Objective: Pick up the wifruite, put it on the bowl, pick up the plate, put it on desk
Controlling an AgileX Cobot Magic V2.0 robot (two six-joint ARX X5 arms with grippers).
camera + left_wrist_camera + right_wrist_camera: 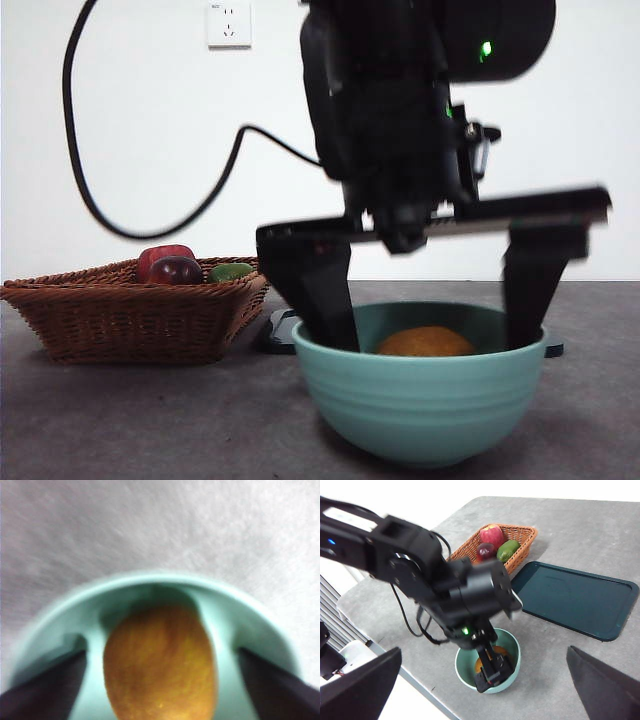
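Now, front view: left claw (pixel 432 330) spread wide inside the bowl (pixel 420 400), straddling the wifruite (pixel 425 343) untouched. Left wrist: fruit rests on the bowl's floor. Right wrist: right claw (pixel 480 680) open, high above the table (pixel 600 525); basket (pixel 522 542) holds three fruits.

Your left claw (pixel 433 325) sits jaws spread inside the bowl (pixel 420 405), the wifruite (pixel 425 343) between them with gaps both sides. Basket (pixel 130 315) and tray (pixel 575 600) crowd the far side; near desk (pixel 150 420) is open.
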